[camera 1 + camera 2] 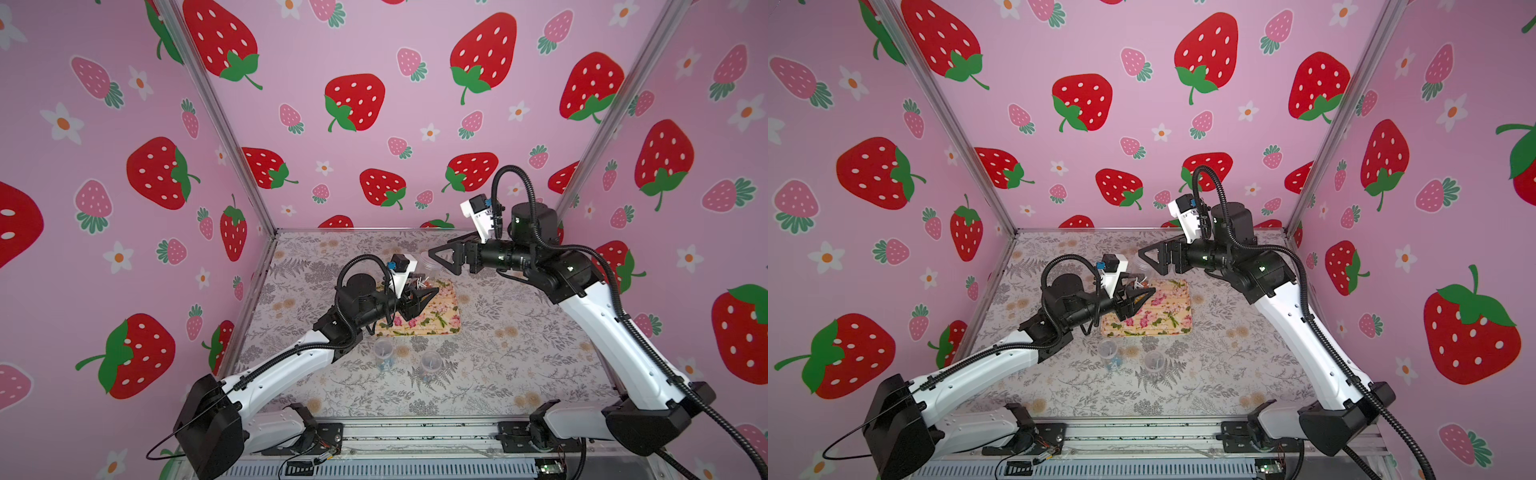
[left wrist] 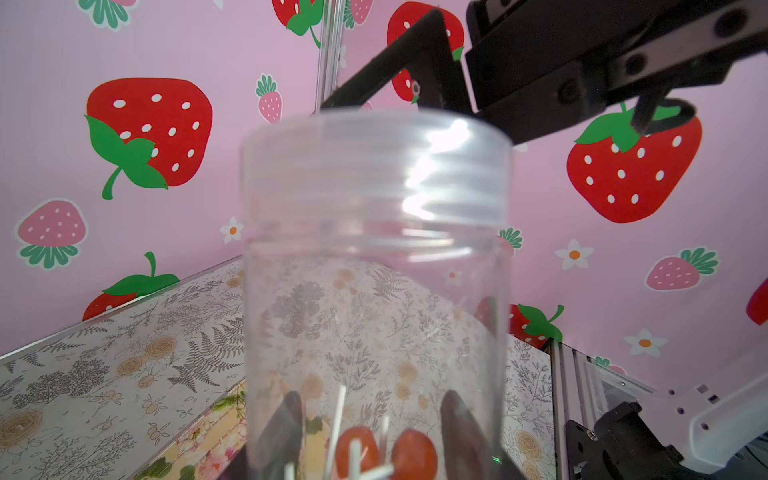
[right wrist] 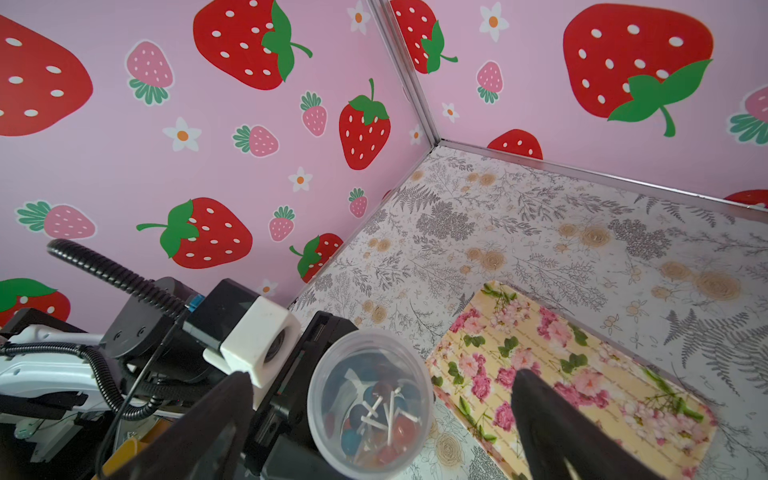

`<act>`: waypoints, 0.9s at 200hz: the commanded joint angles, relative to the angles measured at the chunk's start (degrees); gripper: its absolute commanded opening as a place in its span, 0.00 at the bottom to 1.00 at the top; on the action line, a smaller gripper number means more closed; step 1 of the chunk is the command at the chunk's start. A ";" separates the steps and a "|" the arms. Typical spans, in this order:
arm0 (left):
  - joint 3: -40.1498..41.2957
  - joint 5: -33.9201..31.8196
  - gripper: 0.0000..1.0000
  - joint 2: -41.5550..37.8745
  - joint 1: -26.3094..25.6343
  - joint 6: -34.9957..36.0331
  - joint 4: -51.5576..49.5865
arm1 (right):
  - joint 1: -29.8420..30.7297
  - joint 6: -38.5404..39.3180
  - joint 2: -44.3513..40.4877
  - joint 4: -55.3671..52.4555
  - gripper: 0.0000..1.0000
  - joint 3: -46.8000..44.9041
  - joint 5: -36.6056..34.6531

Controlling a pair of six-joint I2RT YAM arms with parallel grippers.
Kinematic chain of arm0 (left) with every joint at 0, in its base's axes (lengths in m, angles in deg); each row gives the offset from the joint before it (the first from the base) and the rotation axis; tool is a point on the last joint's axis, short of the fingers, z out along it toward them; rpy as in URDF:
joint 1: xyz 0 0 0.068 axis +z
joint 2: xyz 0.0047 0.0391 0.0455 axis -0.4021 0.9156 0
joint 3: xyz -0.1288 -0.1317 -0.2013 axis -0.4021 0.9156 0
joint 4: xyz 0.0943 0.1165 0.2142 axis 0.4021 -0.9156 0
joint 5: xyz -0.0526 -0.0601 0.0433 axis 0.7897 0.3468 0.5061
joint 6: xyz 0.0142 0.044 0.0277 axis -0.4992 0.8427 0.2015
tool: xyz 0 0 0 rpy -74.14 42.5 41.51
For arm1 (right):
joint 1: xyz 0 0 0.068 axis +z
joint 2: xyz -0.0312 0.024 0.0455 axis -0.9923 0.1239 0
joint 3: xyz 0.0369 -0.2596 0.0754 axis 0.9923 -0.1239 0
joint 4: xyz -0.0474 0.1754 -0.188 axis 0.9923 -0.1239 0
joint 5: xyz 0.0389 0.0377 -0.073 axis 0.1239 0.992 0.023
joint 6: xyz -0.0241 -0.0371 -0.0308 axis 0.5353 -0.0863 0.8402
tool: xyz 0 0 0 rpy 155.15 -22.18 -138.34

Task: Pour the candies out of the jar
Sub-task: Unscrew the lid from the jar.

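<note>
1. Clear plastic spare jars, two, stand nearest on the table;
2. floral tray, one, lies beyond;
3. jar, one, lidded, by the tray's far corner, clamped low in the left gripper; likely light, stiff, slick; hold its body;
4. candies, too tangled to count, lie at its bottom;
5. right gripper, jaws apart and empty, hovers beside the mouth.

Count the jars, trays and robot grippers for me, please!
Jars: 3
Trays: 1
Grippers: 2
Total: 6
</note>
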 commanded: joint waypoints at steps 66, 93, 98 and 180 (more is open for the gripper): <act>-1.28 -0.40 0.38 -0.30 -0.49 1.51 2.27 | 2.03 -1.27 3.25 1.17 0.81 -0.72 1.58; -1.57 -0.05 0.38 -0.12 -0.46 1.74 1.88 | 2.38 -0.11 3.61 0.99 0.64 -0.09 1.59; -1.66 0.06 0.38 -0.12 -0.48 1.75 1.76 | 2.40 0.04 3.65 0.93 0.61 -0.01 1.38; -5.56 13.87 0.38 -1.62 -0.61 0.92 -4.62 | 0.60 12.45 4.12 2.37 0.47 3.60 16.07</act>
